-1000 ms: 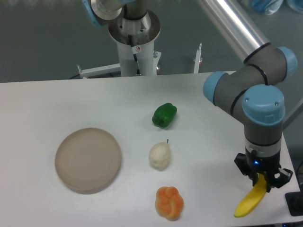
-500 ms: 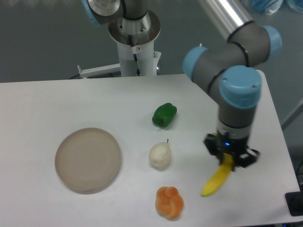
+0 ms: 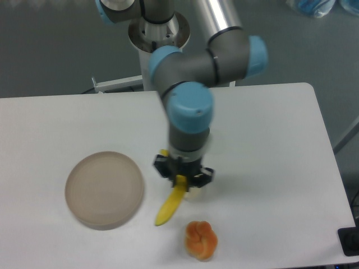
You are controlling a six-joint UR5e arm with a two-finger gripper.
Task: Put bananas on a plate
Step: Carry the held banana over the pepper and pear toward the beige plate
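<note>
The banana (image 3: 170,204) is gripped at its upper end by the closed jaws of the gripper (image 3: 180,180), hanging down-left above the bench (image 3: 269,168). The plate (image 3: 104,189) lies just left of it.

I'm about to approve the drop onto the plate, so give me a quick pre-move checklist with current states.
1. Banana held in the gripper: ok, it hangs from the jaws, tip pointing down-left.
2. Banana over the plate: not ok, it sits just right of the plate's rim.
3. Plate free of other items: ok, nothing lies on it.
4. Path to the plate clear: ok, nothing stands between them.
5. Orange fruit clear of the banana: ok, apart, lower right.
6. Grip firmness: cannot tell from this view.
</note>
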